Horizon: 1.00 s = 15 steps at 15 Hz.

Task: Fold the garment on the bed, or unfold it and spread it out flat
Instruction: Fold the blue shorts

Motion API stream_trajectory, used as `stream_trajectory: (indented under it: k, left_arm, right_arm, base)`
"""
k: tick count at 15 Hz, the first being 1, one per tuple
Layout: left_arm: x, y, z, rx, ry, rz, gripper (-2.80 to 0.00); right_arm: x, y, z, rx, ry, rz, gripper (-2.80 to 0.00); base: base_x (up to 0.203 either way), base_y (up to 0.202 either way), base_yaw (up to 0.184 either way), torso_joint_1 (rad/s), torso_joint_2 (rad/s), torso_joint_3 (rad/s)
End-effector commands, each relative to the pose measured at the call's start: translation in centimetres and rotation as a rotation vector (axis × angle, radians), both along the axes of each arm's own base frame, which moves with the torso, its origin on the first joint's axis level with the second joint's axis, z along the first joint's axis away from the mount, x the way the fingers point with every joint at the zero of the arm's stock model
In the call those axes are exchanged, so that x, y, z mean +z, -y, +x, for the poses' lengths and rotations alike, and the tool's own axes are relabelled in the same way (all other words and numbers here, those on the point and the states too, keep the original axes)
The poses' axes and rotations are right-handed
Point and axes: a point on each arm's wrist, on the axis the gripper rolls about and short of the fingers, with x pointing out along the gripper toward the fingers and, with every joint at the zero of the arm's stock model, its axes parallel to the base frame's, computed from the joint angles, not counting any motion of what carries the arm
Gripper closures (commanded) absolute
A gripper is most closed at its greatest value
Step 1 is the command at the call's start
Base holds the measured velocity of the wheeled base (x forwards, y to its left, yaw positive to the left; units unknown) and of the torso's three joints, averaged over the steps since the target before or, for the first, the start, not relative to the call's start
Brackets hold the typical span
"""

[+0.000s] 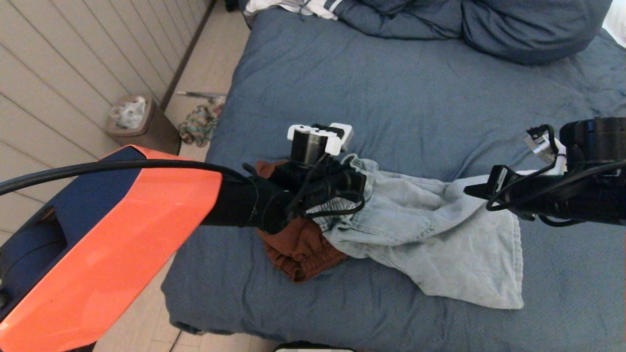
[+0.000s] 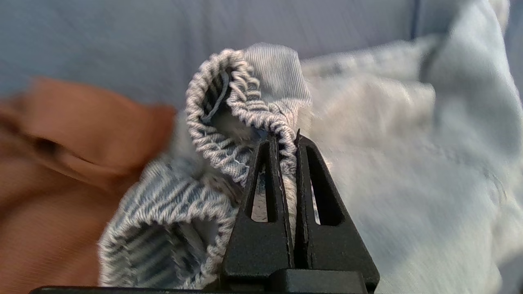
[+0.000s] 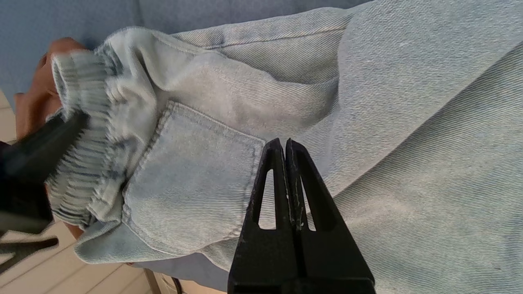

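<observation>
A light-blue denim garment (image 1: pixel 430 234) with an elastic waistband (image 2: pixel 229 94) lies crumpled on the slate-blue bed (image 1: pixel 415 98). My left gripper (image 1: pixel 359 189) (image 2: pixel 287 141) is shut on the waistband, pinching the gathered edge and lifting it slightly. The right gripper (image 1: pixel 472 189) (image 3: pixel 284 143) is shut with nothing between its fingers. It hovers close over the denim beside a back pocket (image 3: pixel 192 179), at the garment's far right side. A rust-brown garment (image 1: pixel 298 249) lies bunched under the denim's left end, partly hidden by my left arm.
The blue duvet and pillow (image 1: pixel 513 29) are bunched at the bed's far end, with a white striped cloth (image 1: pixel 293 7) beside them. On the floor to the left stand a brown bin (image 1: pixel 142 124) and a crumpled patterned cloth (image 1: pixel 200 124). The bed's near edge (image 1: pixel 293 332) is close.
</observation>
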Motion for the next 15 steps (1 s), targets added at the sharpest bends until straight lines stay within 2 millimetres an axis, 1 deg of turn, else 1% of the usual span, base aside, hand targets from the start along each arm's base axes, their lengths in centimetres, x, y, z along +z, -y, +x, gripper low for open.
stream_trajectory:
  k: [1, 4, 6, 9, 12, 15]
  left_arm:
    - [0.7, 0.0, 0.2, 0.024, 0.040, -0.033, 0.00]
    - [3.2, -0.5, 0.3, 0.105, 0.105, -0.090, 0.00]
    - [4.3, -1.1, 1.4, 0.197, 0.138, -0.117, 0.00]
    - [4.9, -2.2, 2.3, 0.231, 0.150, -0.126, 0.00]
    - [4.9, -2.5, 2.8, 0.242, 0.153, -0.126, 0.00]
    - [4.6, -2.5, 2.7, 0.238, 0.140, -0.112, 0.00]
  right_arm:
    - [0.1, 0.1, -0.1, -0.002, 0.005, 0.004, 0.00]
    - [0.3, 0.1, -0.2, -0.001, 0.011, 0.006, 0.00]
    - [0.3, 0.1, -0.2, 0.002, 0.011, 0.006, 0.00]
    - [0.3, 0.1, -0.3, 0.002, 0.010, 0.006, 0.00]
    - [0.2, 0.1, -0.3, 0.001, 0.009, 0.004, 0.00]
    - [0.1, 0.0, -0.1, 0.004, 0.003, 0.005, 0.00]
  base:
    - [0.000, 0.000, 0.000, 0.000, 0.00, 0.000]
    - [0.000, 0.000, 0.000, 0.000, 0.00, 0.000]
    - [0.000, 0.000, 0.000, 0.000, 0.00, 0.000]
    - [0.000, 0.000, 0.000, 0.000, 0.00, 0.000]
    - [0.000, 0.000, 0.000, 0.000, 0.00, 0.000]
    - [0.000, 0.000, 0.000, 0.000, 0.00, 0.000]
